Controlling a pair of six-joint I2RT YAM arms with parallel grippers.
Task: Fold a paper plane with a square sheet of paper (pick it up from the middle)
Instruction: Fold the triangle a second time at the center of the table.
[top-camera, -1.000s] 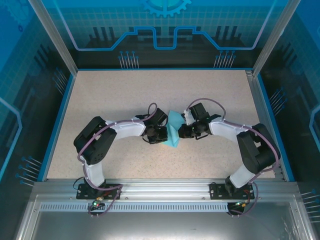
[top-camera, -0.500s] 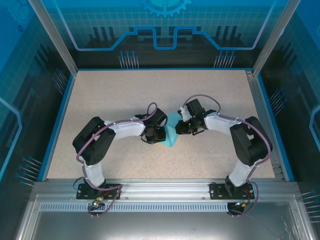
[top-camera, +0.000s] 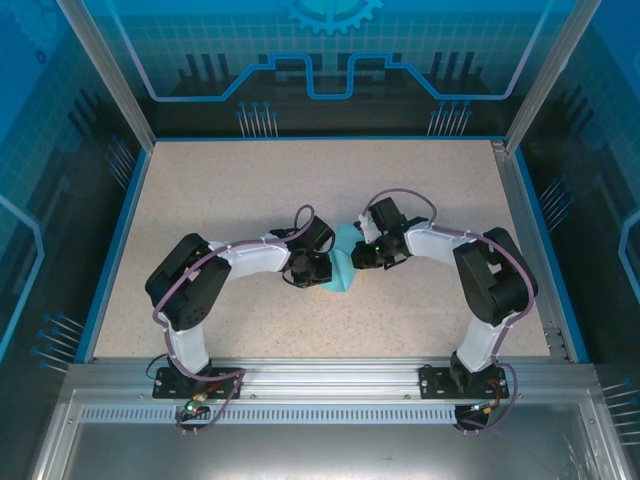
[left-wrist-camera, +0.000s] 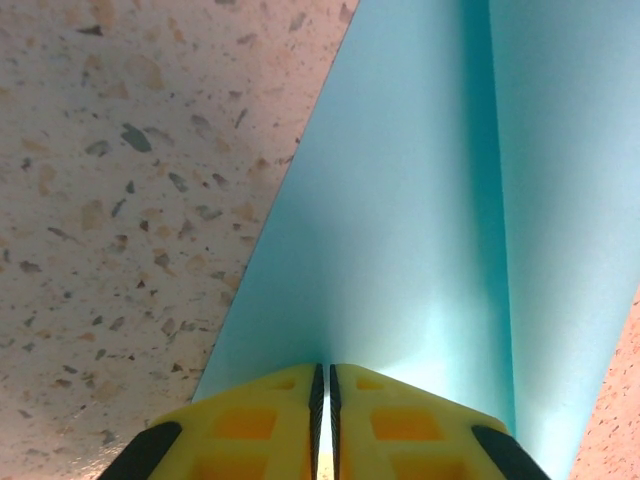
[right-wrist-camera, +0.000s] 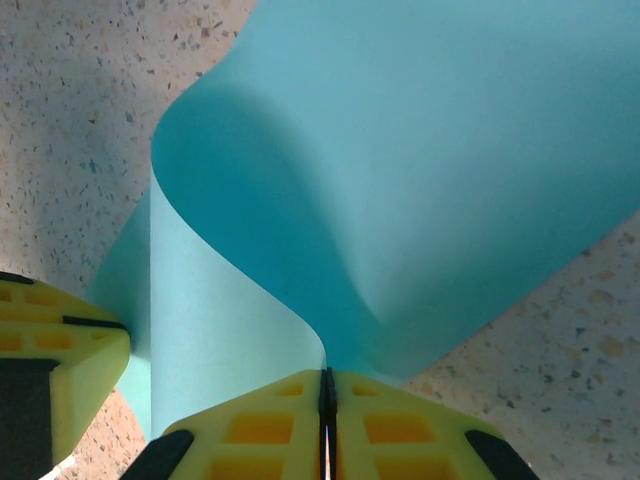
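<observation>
The thin light-blue square sheet of paper (top-camera: 344, 264) is seen bowed and partly folded at the middle of the speckled beige table (top-camera: 230, 190), between both arms. The right gripper (right-wrist-camera: 326, 373) is clamped tight on a curled edge. The left gripper (left-wrist-camera: 323, 368) is almost closed at the opposite edge; whether paper is pinched there cannot be told.

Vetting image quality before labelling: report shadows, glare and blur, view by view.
Top external: even light, sharp throughout. Left wrist: a dark shadow band runs down the square sheet of paper, with a bright patch by the left gripper. Right wrist: deep shadow inside the paper's curl.
</observation>
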